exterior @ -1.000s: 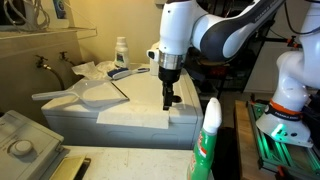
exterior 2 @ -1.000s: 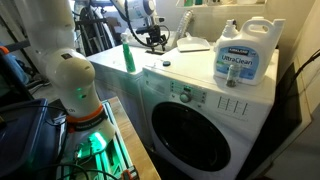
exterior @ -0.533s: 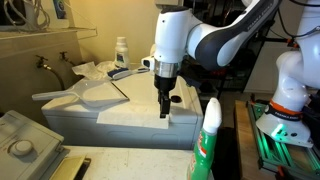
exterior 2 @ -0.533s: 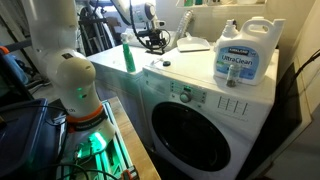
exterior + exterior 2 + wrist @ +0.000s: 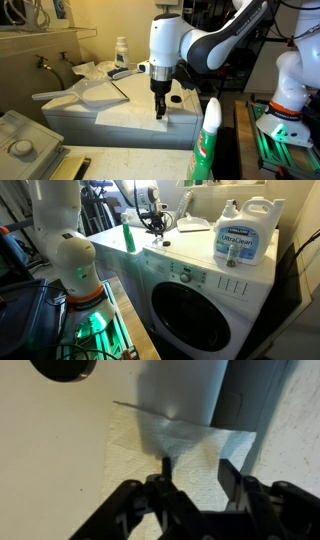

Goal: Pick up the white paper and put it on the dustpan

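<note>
Where the claw stands: the gripper [image 5: 185, 488] hangs low over the white paper [image 5: 195, 448], close to one edge of the sheet in the wrist view
Claw state: jaws parted, nothing between them; the fingers straddle a patch of the sheet
Paper location: partly on the washer top [image 5: 80, 120], hanging over its front edge and apart from the dustpan [image 5: 88, 94]; one corner appears slightly raised, though blur leaves this uncertain
Dustpan location: further back on the same top, handle pointing away from the arm
Step in hand: judged to be the final approach for the grasp; pick-up not yet done
Next move calls for: lowering until the tips meet the sheet, then pinching so the thin paper bunches between them; a flat sheet offers little to grip
Risk: the tips may slide over the paper or merely press it against the surface
</note>
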`<state>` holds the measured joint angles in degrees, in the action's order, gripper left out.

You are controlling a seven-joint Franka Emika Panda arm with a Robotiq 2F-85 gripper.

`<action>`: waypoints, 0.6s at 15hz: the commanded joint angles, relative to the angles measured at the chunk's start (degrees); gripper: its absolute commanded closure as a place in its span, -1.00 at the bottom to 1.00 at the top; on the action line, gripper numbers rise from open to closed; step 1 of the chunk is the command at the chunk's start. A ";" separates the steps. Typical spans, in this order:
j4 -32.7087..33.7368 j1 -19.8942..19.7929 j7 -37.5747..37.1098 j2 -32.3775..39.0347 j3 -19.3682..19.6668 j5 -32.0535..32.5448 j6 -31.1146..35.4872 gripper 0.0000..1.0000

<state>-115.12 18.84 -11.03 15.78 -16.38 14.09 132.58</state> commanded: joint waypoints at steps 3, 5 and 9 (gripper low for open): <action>0.87 0.40 2.53 0.70 0.64 -1.97 0.47 0.85; 0.98 0.44 2.50 0.81 0.75 -2.00 0.44 0.93; 0.87 0.38 1.91 0.84 1.10 -2.15 0.35 0.89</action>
<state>-114.04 18.84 -9.87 16.18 -16.26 12.94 132.58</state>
